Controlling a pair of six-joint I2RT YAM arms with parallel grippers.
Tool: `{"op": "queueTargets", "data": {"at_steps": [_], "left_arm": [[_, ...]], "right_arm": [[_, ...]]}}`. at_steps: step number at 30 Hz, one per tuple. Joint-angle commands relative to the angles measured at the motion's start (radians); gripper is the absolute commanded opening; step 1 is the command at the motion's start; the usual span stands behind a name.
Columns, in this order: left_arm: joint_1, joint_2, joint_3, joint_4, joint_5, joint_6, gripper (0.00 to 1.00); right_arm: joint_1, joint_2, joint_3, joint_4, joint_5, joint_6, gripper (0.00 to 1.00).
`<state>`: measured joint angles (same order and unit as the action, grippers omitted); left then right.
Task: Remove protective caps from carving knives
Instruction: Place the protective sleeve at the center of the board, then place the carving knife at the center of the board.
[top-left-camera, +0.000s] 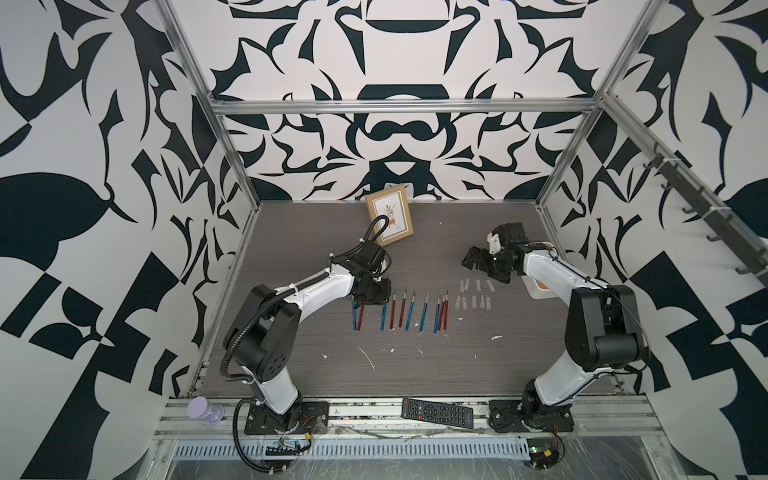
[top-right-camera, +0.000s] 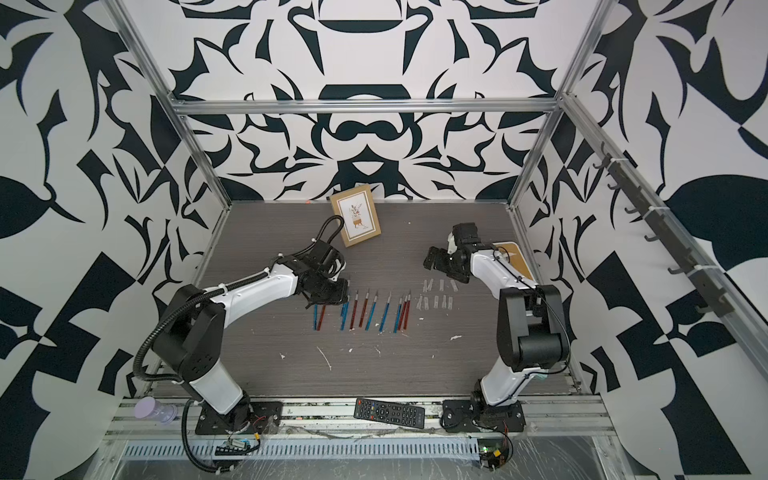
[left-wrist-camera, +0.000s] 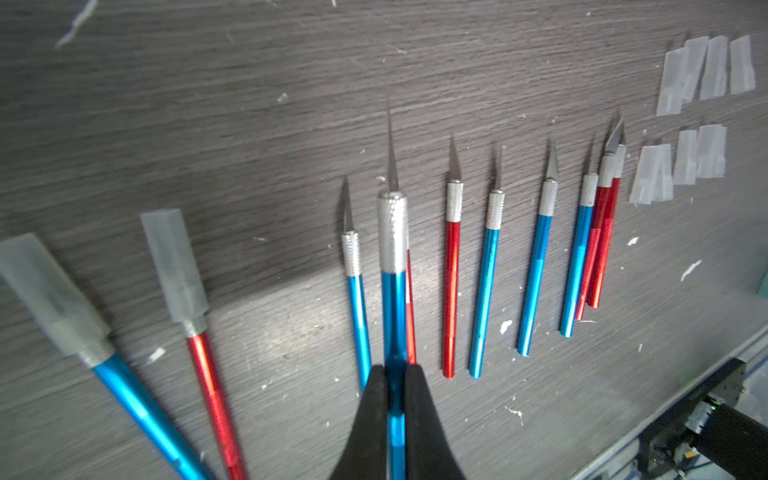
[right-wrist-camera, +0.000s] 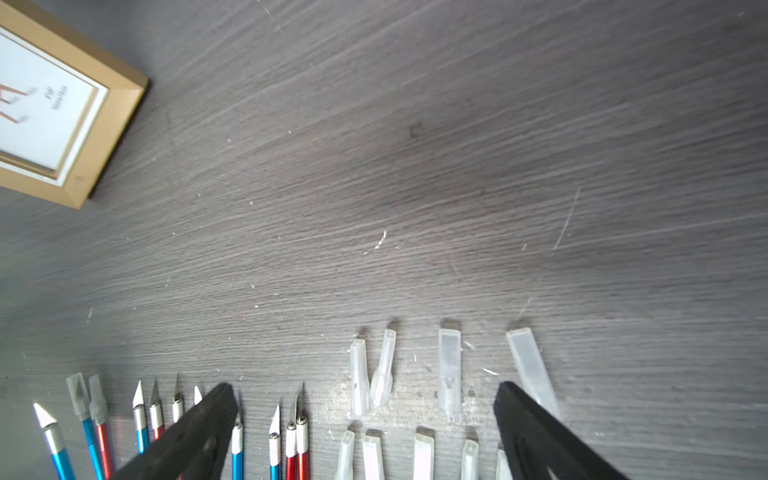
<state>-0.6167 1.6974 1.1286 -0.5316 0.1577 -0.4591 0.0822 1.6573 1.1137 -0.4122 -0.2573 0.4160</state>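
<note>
The table (top-left-camera: 415, 365) is dark wood grain, with all the work laid in one band across it. The knives (top-left-camera: 401, 309) lie parallel with their tips pointing away from the robot, which leaves the handles reachable. The loose caps (top-left-camera: 476, 293) are grouped at the right end, clear of the blades, apparently as a drop zone. The right gripper (right-wrist-camera: 365, 385) hangs over them with its jaws spread wide and empty. The left gripper (left-wrist-camera: 395, 370) pinches a blue knife (left-wrist-camera: 393, 232) by the handle, raised over the row, blade bare. Two knives at the left end wear caps (left-wrist-camera: 174, 266); the work is judged far from complete.
</note>
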Motion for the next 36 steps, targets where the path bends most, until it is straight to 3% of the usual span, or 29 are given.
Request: {"op": "queueTargets", "data": {"at_steps": [1, 9, 36], "left_arm": [[0.004, -0.004, -0.005, -0.069, -0.051, 0.017, 0.0], [0.003, 0.038, 0.003, -0.103, -0.112, 0.002, 0.0], [-0.005, 0.132, 0.007, -0.066, -0.103, -0.008, 0.07]], "right_arm": [[0.004, -0.024, 0.024, 0.002, 0.001, 0.001, 1.0], [0.005, -0.014, 0.009, 0.021, -0.028, 0.001, 1.0], [0.005, -0.021, -0.026, 0.038, -0.04, 0.001, 1.0]]}}
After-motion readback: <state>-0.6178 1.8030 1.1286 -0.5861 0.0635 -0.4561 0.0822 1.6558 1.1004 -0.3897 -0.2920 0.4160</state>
